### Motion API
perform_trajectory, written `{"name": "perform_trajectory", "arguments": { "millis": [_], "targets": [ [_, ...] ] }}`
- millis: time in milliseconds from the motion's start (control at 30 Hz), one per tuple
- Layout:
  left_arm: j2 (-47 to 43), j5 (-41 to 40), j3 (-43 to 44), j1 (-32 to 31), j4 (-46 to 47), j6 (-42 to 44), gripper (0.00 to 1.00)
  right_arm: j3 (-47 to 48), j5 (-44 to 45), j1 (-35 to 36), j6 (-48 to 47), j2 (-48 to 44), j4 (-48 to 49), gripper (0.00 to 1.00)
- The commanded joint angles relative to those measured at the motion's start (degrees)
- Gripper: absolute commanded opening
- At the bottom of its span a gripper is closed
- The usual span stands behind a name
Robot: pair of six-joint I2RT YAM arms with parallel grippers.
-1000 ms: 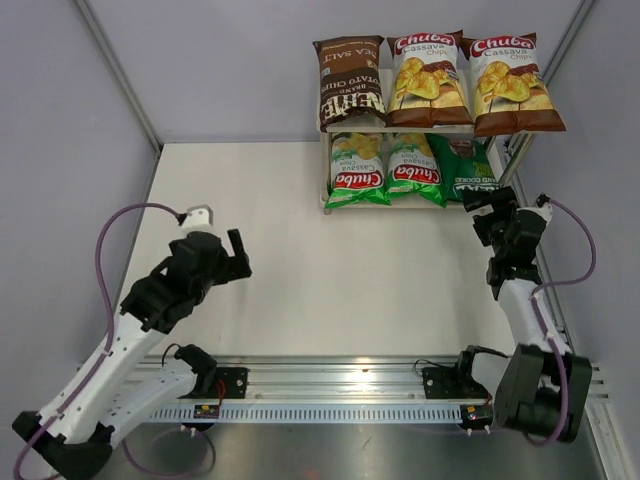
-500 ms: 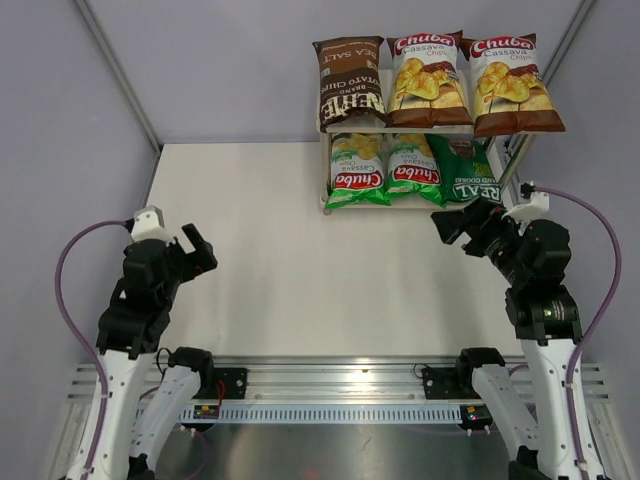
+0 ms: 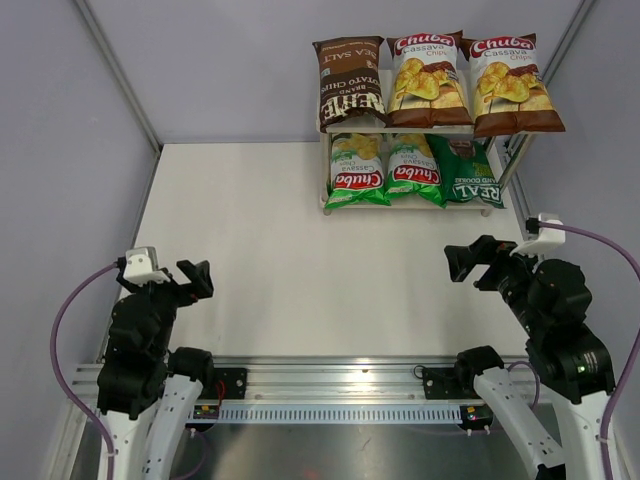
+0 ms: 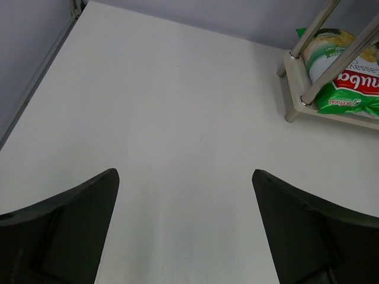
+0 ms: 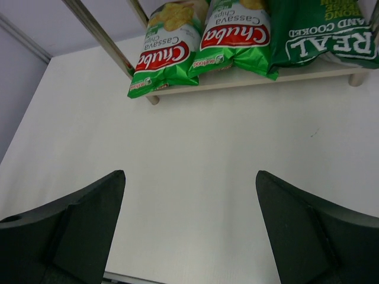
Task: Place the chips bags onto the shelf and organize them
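The shelf (image 3: 425,128) stands at the table's far right. Its top board holds the dark brown Kettle bag (image 3: 349,84) and two brown-and-white Chuba bags (image 3: 428,77) (image 3: 512,85). Its lower board holds two green-and-white Chuba bags (image 3: 357,171) (image 3: 413,169) and the dark green REAL bag (image 3: 466,172); these also show in the right wrist view (image 5: 167,50) (image 5: 237,35) (image 5: 323,29). My left gripper (image 3: 192,281) (image 4: 185,174) is open and empty, raised near the front left. My right gripper (image 3: 465,262) (image 5: 189,174) is open and empty, raised at the front right, well short of the shelf.
A metal rail (image 3: 340,385) runs along the near edge with both arm bases on it. Grey walls close the left, back and right sides. The shelf's near-left leg and board corner (image 4: 294,97) show in the left wrist view.
Both arms have drawn back toward the near edge and risen. The right gripper moved away from the shelf's lower board; the left gripper moved back left. The bags have not moved.
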Motion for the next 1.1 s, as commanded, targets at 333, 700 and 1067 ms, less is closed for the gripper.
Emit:
{"name": "perform_trajectory", "arguments": {
  "millis": [333,700,1067],
  "targets": [
    [-7.6,7.2,-1.6,0.0,5.7,3.4,0.99,3.8,6.6,0.5,-8.4,-7.0,-4.3,0.99],
    [-8.5,1.7,-3.4,0.1,5.7,2.0,0.99,0.8,7.3,0.5,-12.5,-7.1,-3.7,0.99],
    [-8.4,3.6,-3.9,0.1,6.4,2.7,0.99,-1.4,8.1,0.5,-10.9,-8.1,-1.7,0.99]
  ]
}}
